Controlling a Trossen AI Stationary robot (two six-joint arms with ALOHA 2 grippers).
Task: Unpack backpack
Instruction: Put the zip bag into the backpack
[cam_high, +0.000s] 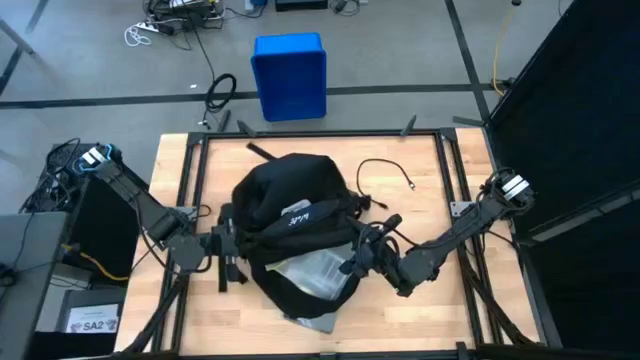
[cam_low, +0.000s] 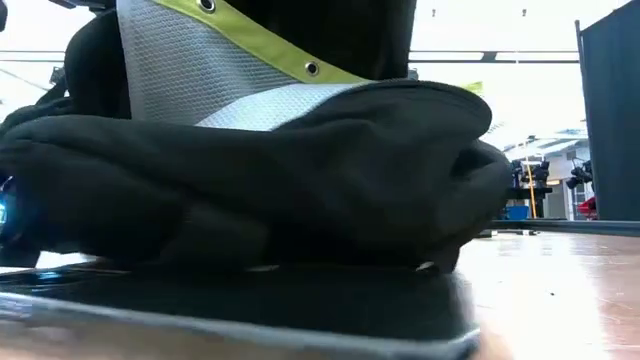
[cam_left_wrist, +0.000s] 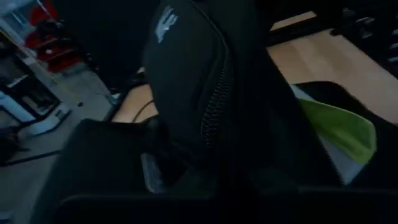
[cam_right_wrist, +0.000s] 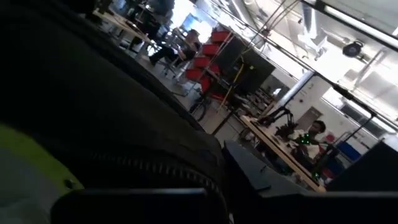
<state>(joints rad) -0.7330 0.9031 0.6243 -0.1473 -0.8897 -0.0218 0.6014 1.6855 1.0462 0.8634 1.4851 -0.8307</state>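
Backpack lay mid-table — left gripper and right gripper pressed against its sides, finger state couldn't be told.

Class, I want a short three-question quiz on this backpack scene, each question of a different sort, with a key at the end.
1. True or false: the backpack lies on the wooden table between the two arms.
2. Which thing stands on the floor beyond the table? A) a blue plastic box B) a red bucket C) a white chair
3. Fill in: the lining showing at the backpack's opening is yellow-____.

Key: 1 true. 2 A. 3 green. The left tool and the right tool sit at opposite sides of the backpack.
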